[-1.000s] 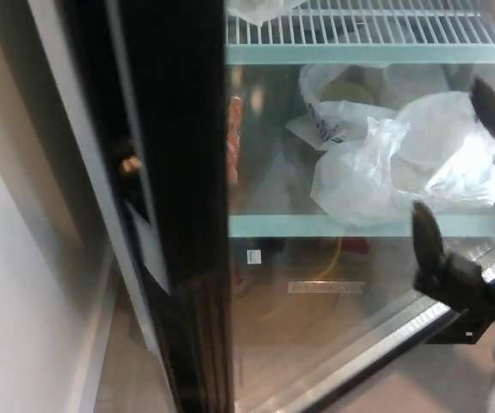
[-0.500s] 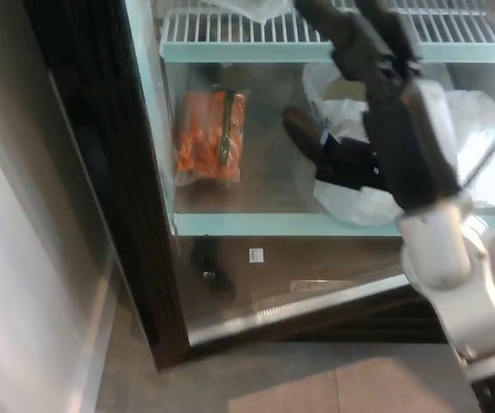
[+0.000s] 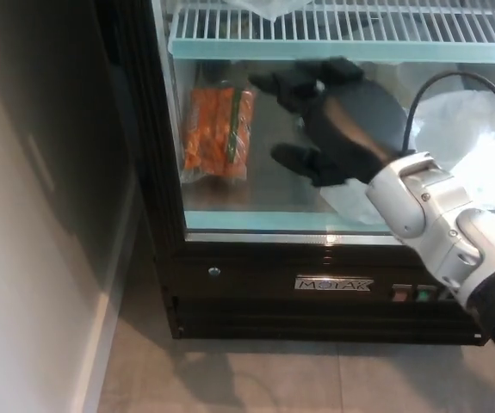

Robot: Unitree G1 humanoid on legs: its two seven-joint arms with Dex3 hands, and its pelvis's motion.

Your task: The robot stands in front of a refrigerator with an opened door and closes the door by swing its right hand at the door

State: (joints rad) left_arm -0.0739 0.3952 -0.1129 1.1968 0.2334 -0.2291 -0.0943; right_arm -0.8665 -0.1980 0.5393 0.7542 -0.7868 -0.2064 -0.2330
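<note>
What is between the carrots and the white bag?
In the head view, the robot's right hand lies between the carrots and the white bag, fingers spread in front of the shelf.

The door (image 3: 256,129), wide open a second ago with its black edge toward the camera, now lies flat against the fridge (image 3: 316,297) front. The right hand (image 3: 333,120) has swung from the right edge leftward across the glass, fingers spread. The carrots (image 3: 219,131), earlier blurred behind the angled glass, show clearly.
</note>
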